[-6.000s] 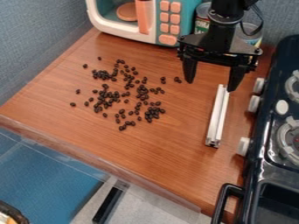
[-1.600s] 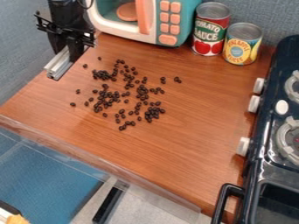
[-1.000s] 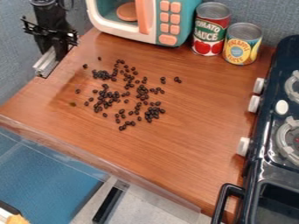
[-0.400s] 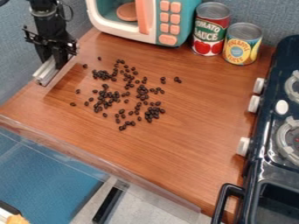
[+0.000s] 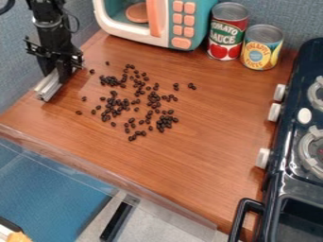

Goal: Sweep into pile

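The black gripper (image 5: 56,73) hangs at the upper left, over the table's left edge, shut on a silver metal bar (image 5: 49,87). The bar points down toward the lower left, low by the wooden surface, left of the beans and apart from them. Dark beans (image 5: 114,108) lie scattered in loose clusters over the left and middle of the table, with a few strays at the left and a few at the right of the main spread.
A toy microwave (image 5: 174,23) stands at the back. Right of it are a red can (image 5: 227,32) and a yellow can (image 5: 260,48). A dark toy stove (image 5: 296,142) with knobs lines the right side. The table's front edge (image 5: 107,175) carries a clear strip.
Earlier the bar lay on the right side of the table below the gripper. The gripper has since taken hold of it and carried it to the left edge, lately lowering slightly. The beans look unmoved.
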